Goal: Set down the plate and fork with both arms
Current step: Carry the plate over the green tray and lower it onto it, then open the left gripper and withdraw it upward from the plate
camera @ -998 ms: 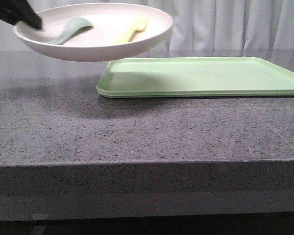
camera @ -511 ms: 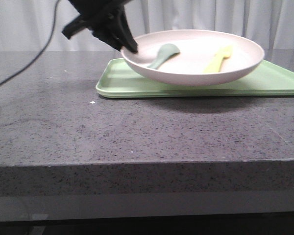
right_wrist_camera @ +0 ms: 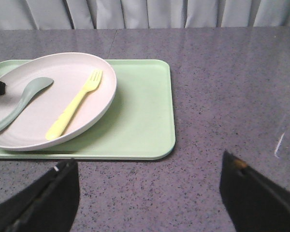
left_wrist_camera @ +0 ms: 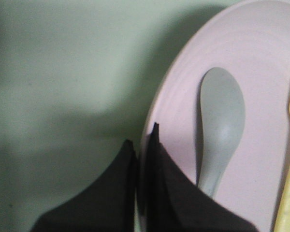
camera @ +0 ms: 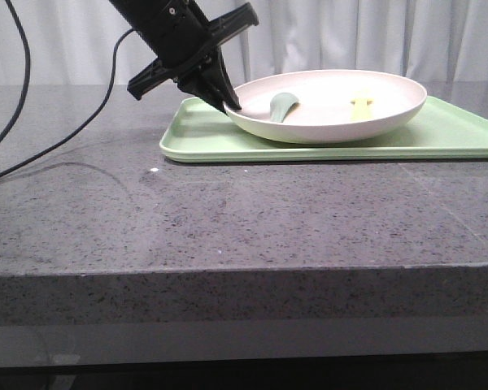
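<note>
Now the wide, shallow, cream-white round plate [camera: 329, 110] sits on the flat rectangular light green tray [camera: 203, 134], toward the tray's left end as the front camera sees it, and the tray lies on the speckled dark grey stone surface [camera: 228, 219]. Whether the plate's base fully rests on the tray or hangs just above it cannot be told. The left gripper [camera: 225, 101], black and angled down from the upper left, has its jaws pinched narrow on the plate's left rim; the left wrist view shows one finger [left_wrist_camera: 181, 193] over the inside of the rim and the other outside it, with the rim edge between them.

Inside the plate lie two utensils side by side. The small pale yellow plastic fork [right_wrist_camera: 75, 111] lies on the half of the plate away from the left gripper, tines pointing toward the curtain [camera: 350, 36] at the back. The muted grey-green spoon [right_wrist_camera: 20, 102] lies on the half nearer the clamped rim, its bowl also toward the back.

The right gripper [right_wrist_camera: 150, 198] hangs above bare stone just beside the tray's near edge, its jaws spread wide and holding nothing, well apart from the plate.
</note>
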### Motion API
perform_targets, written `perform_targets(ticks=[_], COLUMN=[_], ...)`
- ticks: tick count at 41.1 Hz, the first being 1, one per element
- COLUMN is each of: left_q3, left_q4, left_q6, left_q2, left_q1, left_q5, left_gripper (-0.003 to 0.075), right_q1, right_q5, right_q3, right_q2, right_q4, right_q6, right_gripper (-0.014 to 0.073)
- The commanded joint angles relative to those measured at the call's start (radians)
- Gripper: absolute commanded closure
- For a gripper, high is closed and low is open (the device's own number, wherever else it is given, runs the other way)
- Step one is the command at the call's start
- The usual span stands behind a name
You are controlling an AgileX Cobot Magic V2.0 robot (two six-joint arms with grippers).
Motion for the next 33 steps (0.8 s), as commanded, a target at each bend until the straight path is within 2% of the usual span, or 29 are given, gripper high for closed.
perform_targets(ticks=[1, 11, 20, 25, 33], left_q3=[-0.039, -0.039, -0.039, -0.039, -0.044], left_q4=[-0.048, -0.041, -0.022, -0.022, 0.097], left_q6=[-0.047, -0.070, -0.072, -0.072, -0.043], left_q2=[-0.057, -0.055, -0.055, -0.055, -0.125], left_q1=[-0.006, -0.007, -0.014, -0.014, 0.008], left_q5=[-0.058, -0.063, -0.063, -0.063, -0.024], left_gripper=[0.0736, 0.0714, 0.0545, 0.0486, 0.0483], right_q1=[0.001, 0.001, 0.001, 0.001, 0.001], right_q5=[-0.074, -0.074, -0.074, -0.074, -0.074], right_q3=[-0.038, -0.038, -0.038, -0.038, -0.038], right_q2=[0.006, 0.006, 0.006, 0.006, 0.006], right_q4=[0.001, 0.001, 0.001, 0.001, 0.001], right_q6=[-0.006, -0.006, -0.006, -0.006, -0.006], right_gripper=[-0.0021, -0.0021, -0.0021, -0.0021, -0.0021])
